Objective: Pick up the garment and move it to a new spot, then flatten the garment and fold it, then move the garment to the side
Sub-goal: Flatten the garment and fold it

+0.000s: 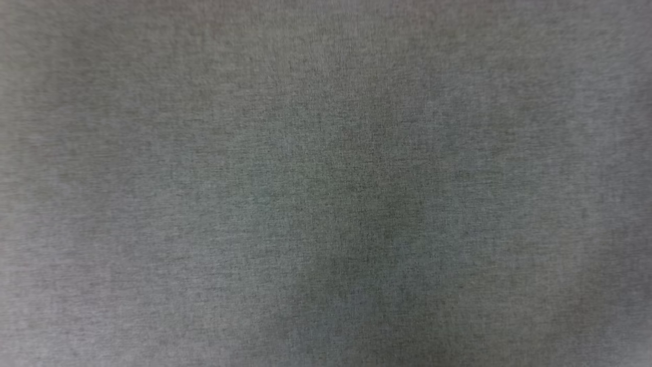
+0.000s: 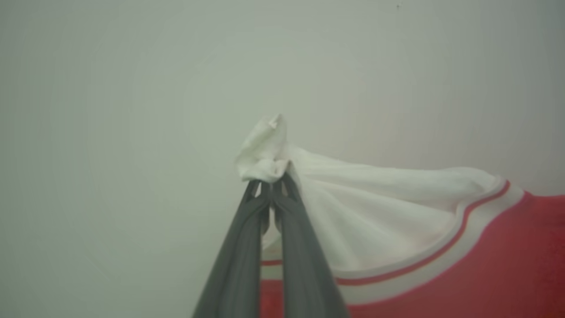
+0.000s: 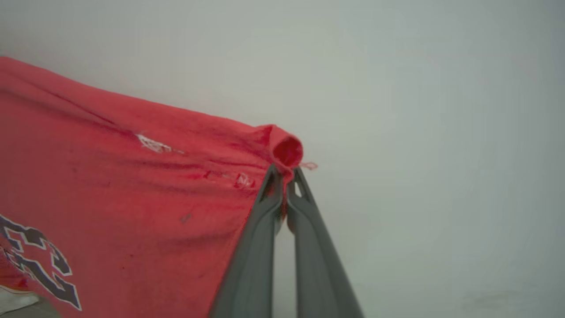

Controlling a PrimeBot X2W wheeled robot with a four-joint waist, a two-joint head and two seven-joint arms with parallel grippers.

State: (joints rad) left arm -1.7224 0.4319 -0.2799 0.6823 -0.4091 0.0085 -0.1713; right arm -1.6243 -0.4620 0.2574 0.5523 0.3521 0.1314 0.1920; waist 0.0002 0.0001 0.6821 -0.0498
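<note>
Garment [image 2: 507,265], 1 in number, hung in the left wrist view from the left gripper [image 2: 270,185], whose 2 dark fingers [image 2: 238,265] were clamped together on a bunched corner of the white sleeve [image 2: 375,207]. A small white tuft of cloth stood up just past the fingertips. From that pinch the sleeve spread away to the right of that view and met the striped trim [image 2: 441,251], 1 thin red stripe between 2 white bands, with the red body beyond it at the lower right. Behind the cloth was 1 plain pale backdrop [image 2: 132,110]. In the right wrist view the right gripper [image 3: 286,174] had its 2 fingers pressed tight on a rolled red edge of the garment [image 3: 132,198], and a small loop of fabric poked up above the tips. The red cloth stretched off to the left of that view in shallow creases, and black white-outlined letters [image 3: 39,260] showed partly at the lower left, too cut off to read. The head view showed 1 blurred grey woven surface [image 1: 326,183], and I could not tell what it was.
</note>
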